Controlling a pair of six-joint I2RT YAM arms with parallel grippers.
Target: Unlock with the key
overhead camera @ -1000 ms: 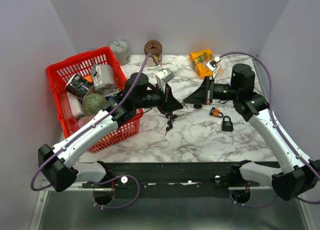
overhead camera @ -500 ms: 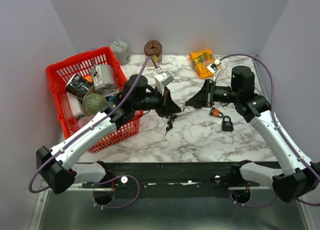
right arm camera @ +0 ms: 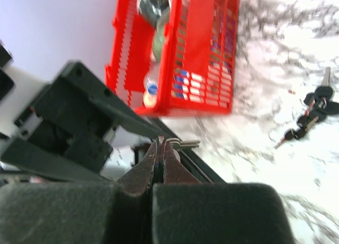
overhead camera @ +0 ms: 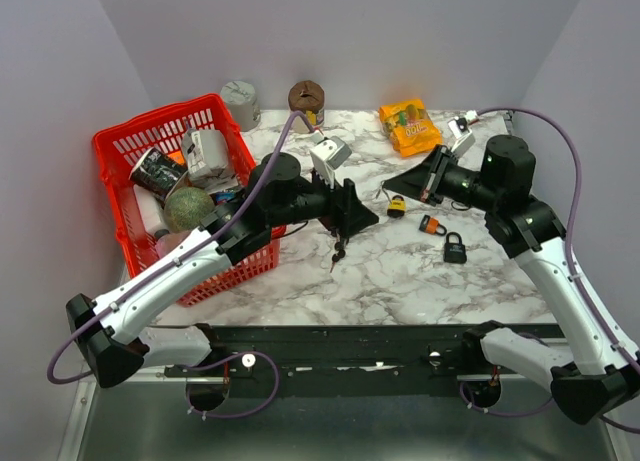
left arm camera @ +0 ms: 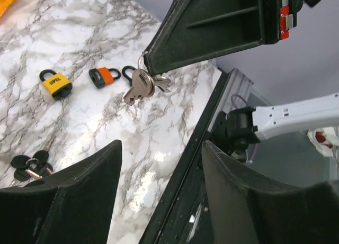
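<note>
Over the table point(overhead camera: 400, 271): my right gripper point(left arm camera: 145, 57) pinches the keys point(left arm camera: 139, 86); my left gripper point(left arm camera: 159, 148) is spread, empty.
Keys dangle loose and may swing or slip; yellow padlock point(left arm camera: 55, 84) lies unheld on the marble, so it may skid when poked.

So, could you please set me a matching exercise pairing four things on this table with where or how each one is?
Things: 1 silver keys; 2 black keys; 3 yellow padlock; 4 left gripper.
States: a open, empty; b hanging from the shut right gripper; c on the table beside the orange padlock; d on the table near the red basket.
Pairs: 1-b; 2-d; 3-c; 4-a.
</note>
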